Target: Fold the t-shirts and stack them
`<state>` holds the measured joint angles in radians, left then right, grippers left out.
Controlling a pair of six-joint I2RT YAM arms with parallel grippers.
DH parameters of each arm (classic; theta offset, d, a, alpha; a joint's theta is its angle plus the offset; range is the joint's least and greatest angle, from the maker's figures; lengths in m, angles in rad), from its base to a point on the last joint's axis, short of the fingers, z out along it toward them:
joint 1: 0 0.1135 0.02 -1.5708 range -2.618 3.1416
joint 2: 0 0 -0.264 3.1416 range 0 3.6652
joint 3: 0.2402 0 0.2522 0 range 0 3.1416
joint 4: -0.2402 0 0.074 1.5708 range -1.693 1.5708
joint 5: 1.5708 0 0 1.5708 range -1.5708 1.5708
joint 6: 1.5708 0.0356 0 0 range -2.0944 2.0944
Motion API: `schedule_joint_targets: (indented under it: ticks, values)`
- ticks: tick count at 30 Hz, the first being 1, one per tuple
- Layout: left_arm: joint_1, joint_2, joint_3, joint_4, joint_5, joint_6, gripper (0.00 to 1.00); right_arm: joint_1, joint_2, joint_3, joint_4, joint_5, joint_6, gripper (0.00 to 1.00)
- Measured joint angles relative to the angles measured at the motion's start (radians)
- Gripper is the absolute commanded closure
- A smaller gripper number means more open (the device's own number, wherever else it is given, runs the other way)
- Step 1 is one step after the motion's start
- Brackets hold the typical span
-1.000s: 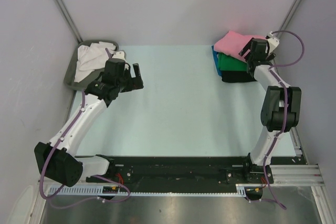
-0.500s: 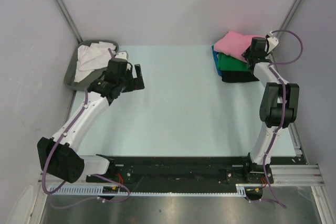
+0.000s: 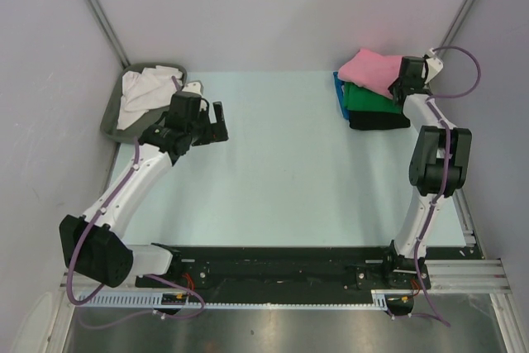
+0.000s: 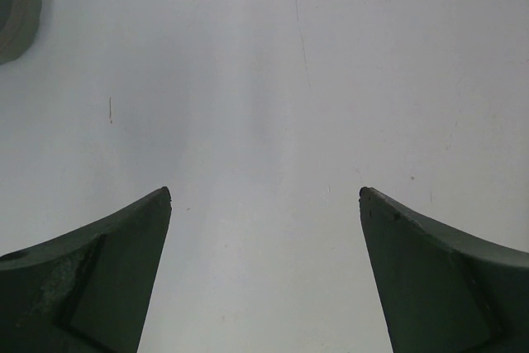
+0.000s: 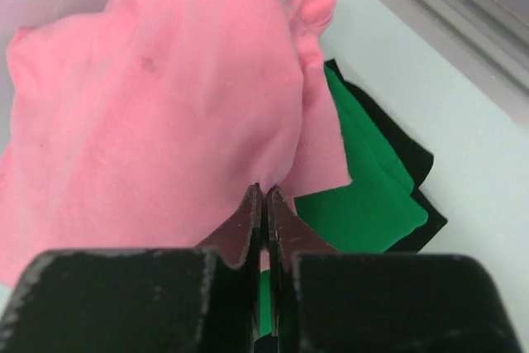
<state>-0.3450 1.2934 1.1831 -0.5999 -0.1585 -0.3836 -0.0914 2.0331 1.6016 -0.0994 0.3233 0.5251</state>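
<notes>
At the table's far right corner lies a pile of t-shirts. The pink t-shirt (image 3: 366,66) (image 5: 149,105) is rumpled on top, over the folded green one (image 3: 368,98) (image 5: 364,200) and the black one (image 3: 378,121) (image 5: 420,157). A blue edge (image 3: 338,91) shows at the pile's left side. My right gripper (image 3: 402,80) (image 5: 264,189) is shut on a fold of the pink t-shirt near its edge. A crumpled white t-shirt (image 3: 140,91) lies in the grey tray (image 3: 111,118). My left gripper (image 3: 213,124) (image 4: 264,196) hangs open over bare table, right of the tray, with nothing between its fingers.
The tray's corner (image 4: 18,6) shows at the top left of the left wrist view. Grey walls enclose the table on three sides. A metal rail (image 3: 464,214) (image 5: 446,14) runs along the right edge beside the pile.
My right gripper has moved a little to the right and shut on the pink t-shirt. The left arm has barely shifted and stays open.
</notes>
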Motion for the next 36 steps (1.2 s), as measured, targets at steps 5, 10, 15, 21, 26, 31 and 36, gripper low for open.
schedule_joint_targets:
  ticks: [5,10,15,21,26,31,36]
  values:
    - [0.000,0.015,0.000,0.004,0.008,0.000,0.00,-0.036,0.001,0.040,-0.030,-0.013,-0.011,1.00]
    - [0.000,0.026,0.000,0.008,0.014,0.000,0.00,-0.066,0.000,0.090,-0.079,-0.033,-0.033,1.00]
    - [0.000,0.027,0.000,0.014,0.014,0.000,0.00,-0.092,-0.021,0.100,-0.115,-0.050,-0.045,1.00]
    - [0.000,0.027,-0.003,0.018,0.016,0.000,0.00,-0.113,-0.044,0.090,-0.127,-0.054,-0.058,1.00]
    - [0.001,0.027,-0.009,0.023,0.021,0.000,0.00,-0.113,-0.075,0.027,-0.127,-0.051,-0.066,1.00]
    - [0.002,0.027,-0.011,0.033,0.031,0.000,0.00,-0.098,-0.071,0.003,-0.139,-0.048,-0.077,0.82]
    - [0.006,0.027,-0.026,0.045,0.034,0.000,0.00,-0.065,-0.051,0.003,-0.166,-0.015,-0.093,0.04]
